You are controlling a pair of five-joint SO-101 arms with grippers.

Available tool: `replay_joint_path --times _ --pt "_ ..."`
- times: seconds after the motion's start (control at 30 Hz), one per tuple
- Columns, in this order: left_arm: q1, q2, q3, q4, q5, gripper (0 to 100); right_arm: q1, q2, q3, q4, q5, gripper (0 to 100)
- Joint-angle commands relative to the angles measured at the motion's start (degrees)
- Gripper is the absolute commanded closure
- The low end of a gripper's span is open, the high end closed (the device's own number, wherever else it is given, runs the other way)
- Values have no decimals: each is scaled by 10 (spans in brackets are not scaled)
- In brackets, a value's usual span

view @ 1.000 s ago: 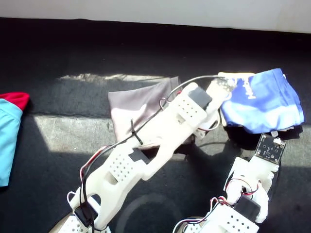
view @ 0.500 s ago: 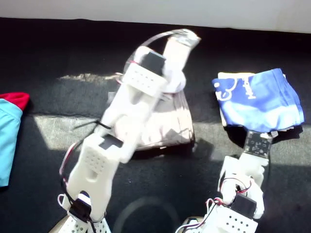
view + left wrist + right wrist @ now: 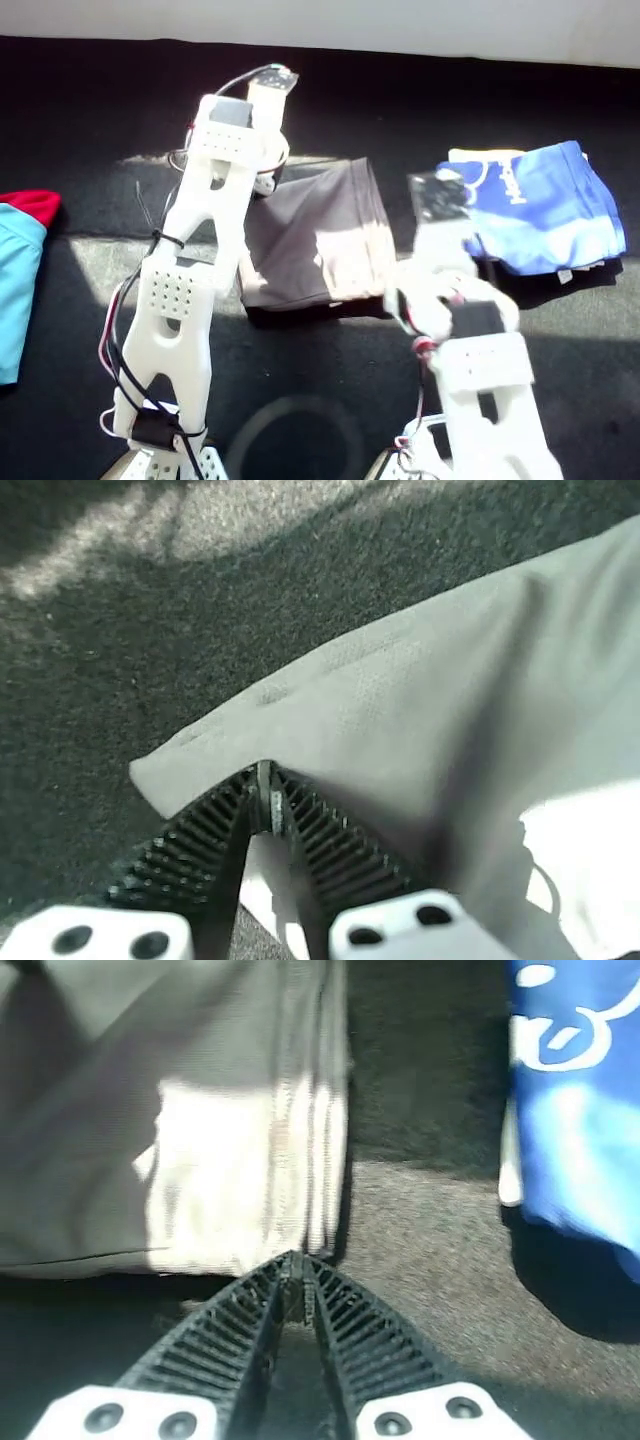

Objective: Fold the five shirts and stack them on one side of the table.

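shirt [image 3: 320,235] mid-table, second shirt [image 3: 540,205] right, third shirt [image 3: 20,280] far left

Folded grey shirt [image 3: 320,235] flat at centre; folded blue shirt [image 3: 545,205] right; cyan shirt [image 3: 15,290], red shirt [image 3: 30,205] left edge.

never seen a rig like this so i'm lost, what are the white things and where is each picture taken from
These are two white plastic robot arms at a table covered in dark carpet-like cloth. The overhead picture comes from a fixed camera looking down. The other two come from small cameras on each arm's wrist, so the black ridged pincers in them are that arm's own gripper. On the table lie a folded grey shirt in the middle, a folded blue-and-white shirt to its right, and a turquoise shirt with red trim at the left edge. The left gripper is shut at one corner of the grey shirt, the right gripper shut at the corner on the blue shirt's side. Whether either pinches cloth, I cannot tell.
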Motion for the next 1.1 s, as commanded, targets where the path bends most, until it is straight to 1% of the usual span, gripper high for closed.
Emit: replay_joint_path --times 0.0,0.2,0.33,0.5,0.77,0.9,1.07 --pt "-21 18 -3 -15 -4 991 -57 127 -63 -13 -4 989" --pt "-62 29 -3 -33 -4 991 -53 276 -44 -87 -4 991" --pt "-75 32 -3 -35 -5 991 -44 320 -35 -116 -4 991" --pt "-86 33 -3 -47 -5 991 -33 325 -34 -117 -4 991" --pt "-96 29 -3 -42 -5 991 38 321 -35 -111 -4 991" --pt "-94 15 -4 -34 -4 991 36 315 -49 -80 -4 991" --pt "-92 -56 -4 17 -3 991 15 239 -78 -44 -6 991"
